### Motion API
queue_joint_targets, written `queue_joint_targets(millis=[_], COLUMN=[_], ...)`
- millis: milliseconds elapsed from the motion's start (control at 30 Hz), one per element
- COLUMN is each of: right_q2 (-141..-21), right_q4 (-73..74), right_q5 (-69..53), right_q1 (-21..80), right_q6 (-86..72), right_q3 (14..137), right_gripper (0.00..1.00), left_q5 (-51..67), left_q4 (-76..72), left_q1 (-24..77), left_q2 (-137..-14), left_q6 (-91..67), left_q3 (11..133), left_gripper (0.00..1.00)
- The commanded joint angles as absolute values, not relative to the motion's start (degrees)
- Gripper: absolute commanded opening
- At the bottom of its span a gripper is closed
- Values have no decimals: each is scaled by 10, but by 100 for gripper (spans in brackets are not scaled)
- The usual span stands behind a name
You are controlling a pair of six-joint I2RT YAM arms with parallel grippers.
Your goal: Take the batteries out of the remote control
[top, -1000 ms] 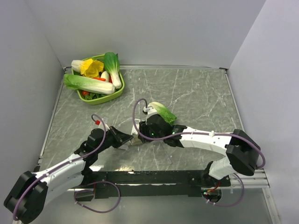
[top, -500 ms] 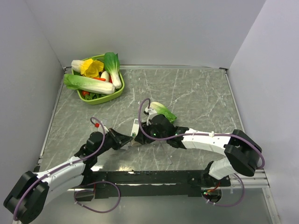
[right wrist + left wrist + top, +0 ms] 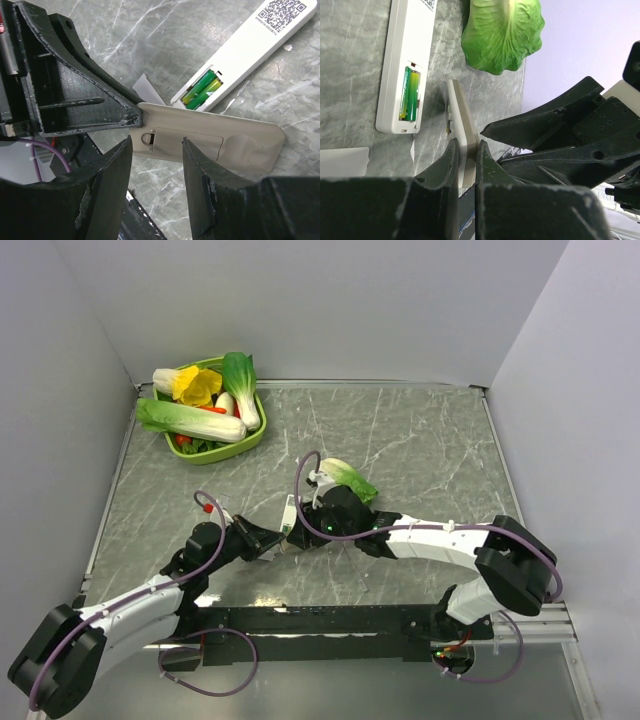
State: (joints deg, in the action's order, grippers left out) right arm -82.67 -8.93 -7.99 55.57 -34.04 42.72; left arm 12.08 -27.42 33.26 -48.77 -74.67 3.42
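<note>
A white remote control (image 3: 407,65) (image 3: 250,45) (image 3: 289,508) lies back up on the table. Its compartment is open, with green batteries (image 3: 410,95) (image 3: 202,89) inside. My left gripper (image 3: 466,150) (image 3: 272,540) is shut on one end of a second, beige remote control (image 3: 462,125) (image 3: 210,142) and holds it on edge just above the table. The lid on that remote's back is closed. My right gripper (image 3: 156,145) (image 3: 300,530) is open, with one fingertip over the middle of that lid, the other past its latch end, and nothing between them.
A small plain white panel (image 3: 342,161) (image 3: 146,89) lies flat beside the white remote. A cabbage (image 3: 502,30) (image 3: 348,478) sits just beyond the remotes. A green basket (image 3: 252,443) of vegetables stands at the far left corner.
My right wrist has shifted slightly, uncovering the white remote in the top view, and its jaws have spread a little. My left gripper keeps its grip, barely moved.
</note>
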Motion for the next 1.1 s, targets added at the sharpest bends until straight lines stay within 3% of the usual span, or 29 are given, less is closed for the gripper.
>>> queue_joint_targets(millis=[0,767,1067], right_q2=[-843,-873,-879], right_q4=[-117,-126,-74], right_q5=[-71,-56,30], right_q1=[554,564,602], right_q6=[-344,-339,-312], right_q3=[433,431,450], right_gripper=[52,50,48], left_q5=[115,112,110], left_q4=[-294,-294,-287], left_q1=[337,339,341], left_q2=[-495,-495,-488], left_q6=[-750,-752,-752], left_q3=[19,19,20], left_gripper=[1,1,1])
